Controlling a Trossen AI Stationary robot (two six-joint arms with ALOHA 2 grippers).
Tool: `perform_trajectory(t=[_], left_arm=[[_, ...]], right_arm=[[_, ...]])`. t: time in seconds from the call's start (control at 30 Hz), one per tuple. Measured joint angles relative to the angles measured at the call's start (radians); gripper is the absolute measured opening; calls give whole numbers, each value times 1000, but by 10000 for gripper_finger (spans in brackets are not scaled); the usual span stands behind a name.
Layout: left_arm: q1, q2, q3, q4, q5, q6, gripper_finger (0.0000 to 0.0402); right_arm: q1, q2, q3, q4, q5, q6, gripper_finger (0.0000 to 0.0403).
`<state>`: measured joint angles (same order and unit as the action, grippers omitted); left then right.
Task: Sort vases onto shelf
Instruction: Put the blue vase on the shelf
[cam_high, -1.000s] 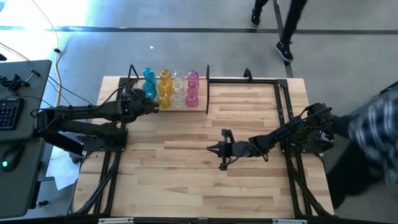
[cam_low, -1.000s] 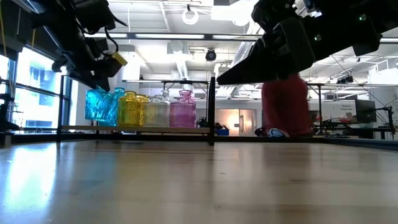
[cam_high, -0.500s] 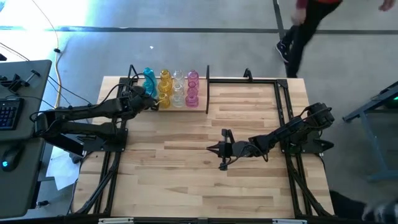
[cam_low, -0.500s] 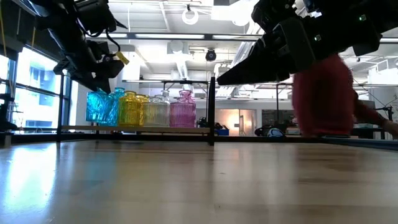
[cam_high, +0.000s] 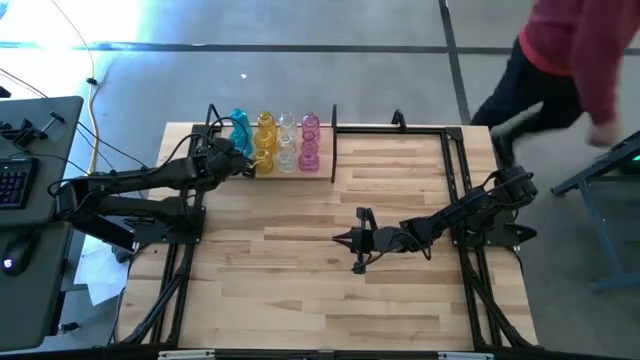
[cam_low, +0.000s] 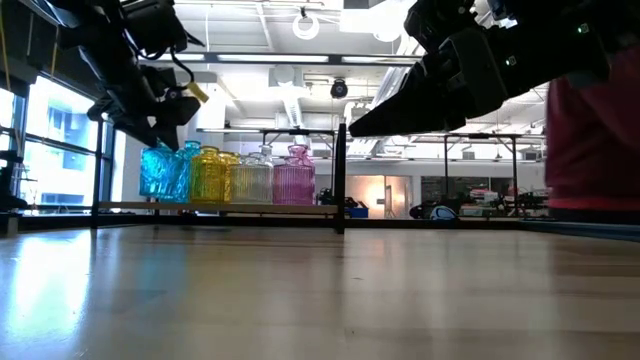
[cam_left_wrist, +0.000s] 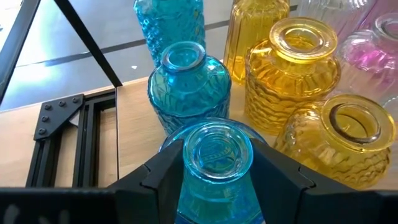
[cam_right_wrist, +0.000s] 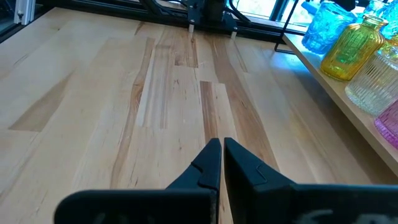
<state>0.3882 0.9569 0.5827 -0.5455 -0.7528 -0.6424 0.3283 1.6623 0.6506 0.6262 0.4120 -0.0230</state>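
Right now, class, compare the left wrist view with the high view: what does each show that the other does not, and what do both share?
Only the left wrist view shows the left pincer with its fingers either side of the neck of a teal-blue glass vase, and the open mouths of the amber-yellow glass vases.

Only the high view shows the whole light wooden table, the right pincer shut over its middle, and a person in red beside it.

Both show the coloured vases grouped on the wooden shelf with black posts.
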Motion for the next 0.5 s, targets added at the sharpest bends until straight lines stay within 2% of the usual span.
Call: perform_trajectory(t=[0.5], left_arm=[[0,0,0,49,9,64,162]], right_arm=[[0,0,0,0,0,0,0]])
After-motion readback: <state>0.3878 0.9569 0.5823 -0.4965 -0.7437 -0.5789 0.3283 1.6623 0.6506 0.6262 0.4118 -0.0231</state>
